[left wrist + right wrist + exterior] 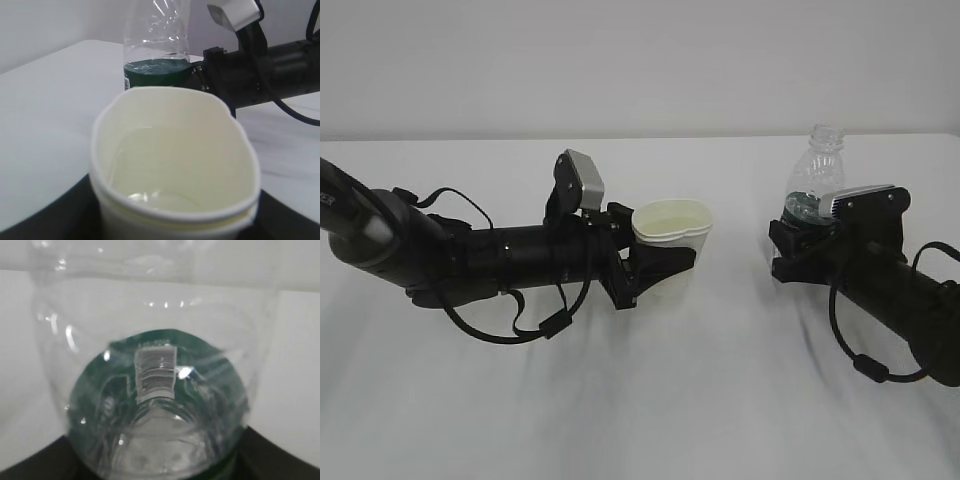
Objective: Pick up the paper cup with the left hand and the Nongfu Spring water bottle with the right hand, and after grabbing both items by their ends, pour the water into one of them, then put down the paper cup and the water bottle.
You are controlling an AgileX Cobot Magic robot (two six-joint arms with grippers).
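Paper cup (672,228), one, squeezed in left hand (655,262) jaws; one bottle (814,180) clamped by right hand (800,245) jaws.

paper cup (672,232) in left hand (655,262), L side of table (620,400), bottle (814,180) upright in right hand (800,240), R side

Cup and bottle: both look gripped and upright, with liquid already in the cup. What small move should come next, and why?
Probably release: open the right gripper from the bottle. The cup holds water, the bottle stands upright in the right gripper, and both arms lie low on the table, so pouring looks done. Whether the cup's base rests on the table is unclear.
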